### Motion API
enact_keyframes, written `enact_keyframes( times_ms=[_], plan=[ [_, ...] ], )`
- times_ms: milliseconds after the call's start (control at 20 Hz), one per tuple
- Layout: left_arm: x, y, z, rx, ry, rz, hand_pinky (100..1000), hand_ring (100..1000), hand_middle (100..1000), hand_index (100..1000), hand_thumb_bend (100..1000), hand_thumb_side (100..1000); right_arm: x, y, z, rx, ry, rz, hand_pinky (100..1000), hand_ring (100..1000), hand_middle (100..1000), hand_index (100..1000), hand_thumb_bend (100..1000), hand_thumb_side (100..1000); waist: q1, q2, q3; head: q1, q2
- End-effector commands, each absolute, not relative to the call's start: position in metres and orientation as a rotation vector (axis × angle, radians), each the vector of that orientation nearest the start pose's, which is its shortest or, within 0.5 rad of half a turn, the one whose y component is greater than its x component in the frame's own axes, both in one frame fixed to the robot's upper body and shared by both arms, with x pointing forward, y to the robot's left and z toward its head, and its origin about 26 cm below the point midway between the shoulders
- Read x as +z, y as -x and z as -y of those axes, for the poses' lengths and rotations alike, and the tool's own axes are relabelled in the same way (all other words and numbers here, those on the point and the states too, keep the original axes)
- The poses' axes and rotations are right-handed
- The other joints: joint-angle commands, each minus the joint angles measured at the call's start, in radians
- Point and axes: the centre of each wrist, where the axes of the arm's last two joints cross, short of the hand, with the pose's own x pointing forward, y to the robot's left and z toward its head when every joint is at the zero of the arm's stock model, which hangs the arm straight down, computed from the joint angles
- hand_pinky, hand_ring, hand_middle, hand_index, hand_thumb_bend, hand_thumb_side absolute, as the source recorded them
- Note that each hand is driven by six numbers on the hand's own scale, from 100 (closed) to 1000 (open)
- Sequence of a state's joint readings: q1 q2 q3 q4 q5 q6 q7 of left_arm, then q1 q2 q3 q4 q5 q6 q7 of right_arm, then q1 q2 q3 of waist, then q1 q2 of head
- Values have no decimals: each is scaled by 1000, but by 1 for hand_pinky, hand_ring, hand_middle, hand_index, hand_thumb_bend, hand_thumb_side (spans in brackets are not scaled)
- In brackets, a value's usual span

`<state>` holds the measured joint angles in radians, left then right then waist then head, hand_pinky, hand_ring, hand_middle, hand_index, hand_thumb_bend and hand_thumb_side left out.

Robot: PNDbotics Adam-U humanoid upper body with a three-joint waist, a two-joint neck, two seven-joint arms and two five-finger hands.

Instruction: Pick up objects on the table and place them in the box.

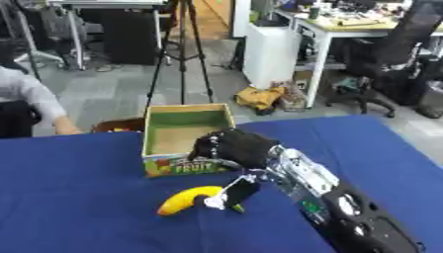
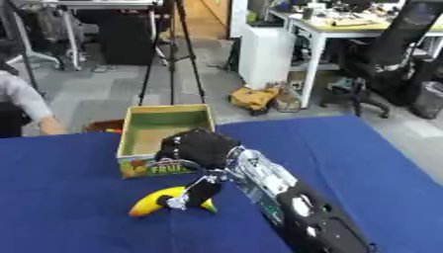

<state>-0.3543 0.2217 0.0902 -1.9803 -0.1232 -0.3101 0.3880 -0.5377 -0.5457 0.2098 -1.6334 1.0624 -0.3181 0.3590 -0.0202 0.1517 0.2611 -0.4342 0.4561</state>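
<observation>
Fingers above banana (near box)

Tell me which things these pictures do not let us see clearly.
- Banana: part of it is hidden behind the right hand in both views.
- Box: near-right corner and part of the floor are covered by that hand.
- Left hand: in no view.

Even indoor light, soft overall blur
</observation>
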Motion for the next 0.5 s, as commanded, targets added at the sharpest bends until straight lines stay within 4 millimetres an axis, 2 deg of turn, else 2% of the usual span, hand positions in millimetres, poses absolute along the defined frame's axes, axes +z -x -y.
enact_keyframes(
  times_ms=[50,500],
  plan=[
    [220,-306,-261,-210,491,-3496,470,675,655,868,100,986,205,-373,265,-2472,-1516,-2095,653,751,736,827,432,685,2,-10,4,-6,-8],
    [221,-306,-259,-214,475,-3491,471,675,656,868,100,986,202,-382,272,-2550,-1549,-2095,650,737,720,816,402,669,-1,-3,13,-14,-18]
  ],
)
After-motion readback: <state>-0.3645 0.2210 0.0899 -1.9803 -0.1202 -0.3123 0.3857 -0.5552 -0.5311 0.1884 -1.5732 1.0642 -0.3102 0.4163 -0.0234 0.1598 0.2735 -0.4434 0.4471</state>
